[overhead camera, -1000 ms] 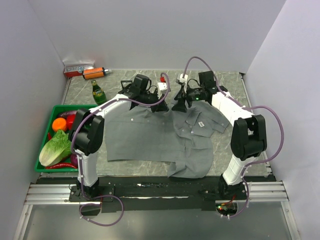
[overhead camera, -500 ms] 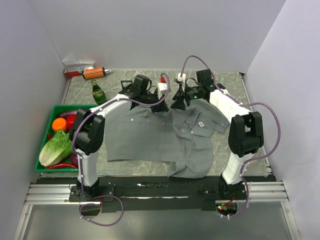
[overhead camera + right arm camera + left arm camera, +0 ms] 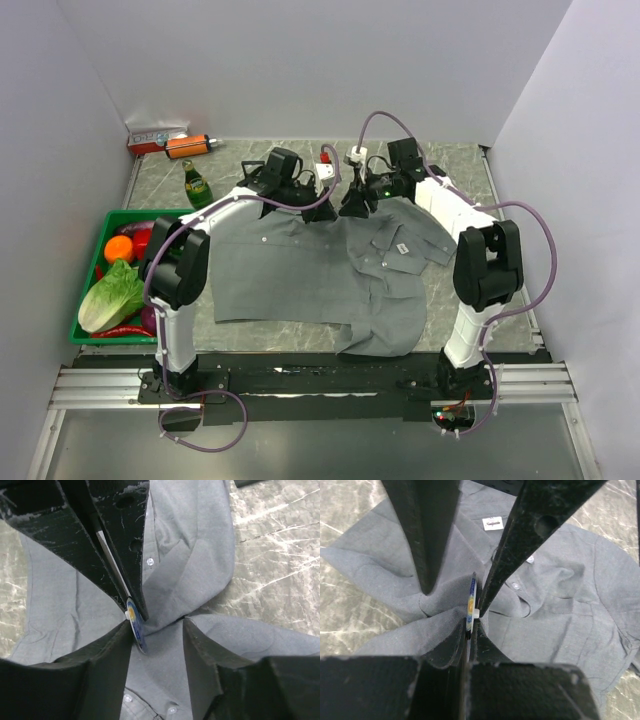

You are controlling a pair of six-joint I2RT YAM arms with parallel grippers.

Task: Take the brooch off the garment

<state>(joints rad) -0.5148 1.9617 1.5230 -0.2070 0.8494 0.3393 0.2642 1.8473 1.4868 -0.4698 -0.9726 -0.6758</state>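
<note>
Mid-frame, the small round dark-blue brooch [image 3: 471,596] is not yet off the grey short-sleeved shirt [image 3: 560,605]. The left gripper [image 3: 471,631] is clenched on the brooch, tenting the cloth. The right gripper [image 3: 157,625] stands released, straddling the fold. Separation remains.

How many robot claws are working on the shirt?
2. The left gripper is shut on the brooch; the right gripper stands open around that same brooch, facing it. No others show.
</note>
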